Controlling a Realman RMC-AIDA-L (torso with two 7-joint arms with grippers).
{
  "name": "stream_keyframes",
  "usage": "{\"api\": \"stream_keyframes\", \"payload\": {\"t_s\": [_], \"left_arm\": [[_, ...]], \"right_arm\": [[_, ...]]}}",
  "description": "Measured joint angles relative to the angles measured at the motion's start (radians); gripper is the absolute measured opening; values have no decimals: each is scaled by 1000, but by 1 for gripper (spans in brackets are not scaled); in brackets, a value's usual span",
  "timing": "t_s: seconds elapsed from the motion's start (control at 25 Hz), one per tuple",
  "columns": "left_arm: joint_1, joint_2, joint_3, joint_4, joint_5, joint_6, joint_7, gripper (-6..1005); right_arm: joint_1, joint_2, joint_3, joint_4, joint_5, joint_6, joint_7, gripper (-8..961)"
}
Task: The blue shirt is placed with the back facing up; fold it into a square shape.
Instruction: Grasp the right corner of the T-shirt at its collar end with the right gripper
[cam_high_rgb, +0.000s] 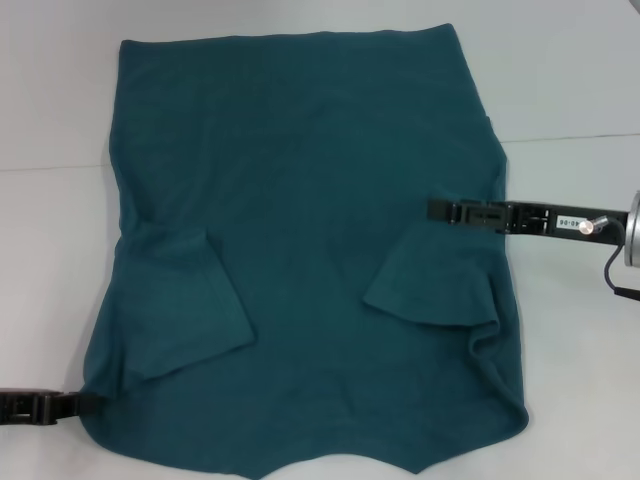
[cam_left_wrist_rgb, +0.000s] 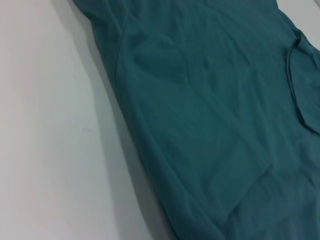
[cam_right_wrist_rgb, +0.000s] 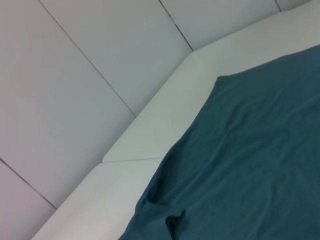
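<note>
In the head view, the shirt (cam_high_rgb: 310, 250) is seen spread plain side up on the white bench (cam_high_rgb: 570, 80). Both sleeves are already folded in onto the body, one flap lying just inward of each side edge. The lengthwise folds are judged not yet made, so the square is some way off. The right gripper (cam_high_rgb: 438, 210) is reached in from the right side over the shirt's right edge, its tip lying over the cloth just above the right sleeve flap; whether its fingers are apart or together cannot be told. The left gripper (cam_high_rgb: 75, 404) is met at the shirt's near left corner, the tip touching or just under the edge; the state of its fingers cannot be told either. Bare bench is left open beyond both side edges and past the far hem, while the near edge of the shirt is seen just above the bottom of the picture.

In the left wrist view, no fingers are shown. One long side edge of the shirt (cam_left_wrist_rgb: 210, 120) is seen running across bare bench (cam_left_wrist_rgb: 45, 140), with open room beside it and soft creases near the edge.

In the right wrist view, again no fingers are shown. A corner of the shirt (cam_right_wrist_rgb: 250, 165) is seen lying near the bench's (cam_right_wrist_rgb: 150, 140) rim, with a small pucker at the cloth edge; a panelled wall (cam_right_wrist_rgb: 75, 60) is stood just beyond the rim.
</note>
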Motion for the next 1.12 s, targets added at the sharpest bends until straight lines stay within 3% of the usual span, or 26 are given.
{"api": "stream_keyframes", "payload": {"t_s": [0.2,0.64,0.88,1.12], "left_arm": [[10,4,-17,8,0,17,-1,28],[42,6,-69,55,-9,91,13,27],[48,5,-70,56,-9,101,19,27],[44,2,-66,53,-9,103,21,27]], "right_arm": [[-20,-11,-6,0,-23,-10,44,885],[-79,-72,-8,-7,-145,-181,235,881],[-129,-81,2,-9,-151,-187,250,832],[-136,-81,-5,-11,-196,-108,284,820]]}}
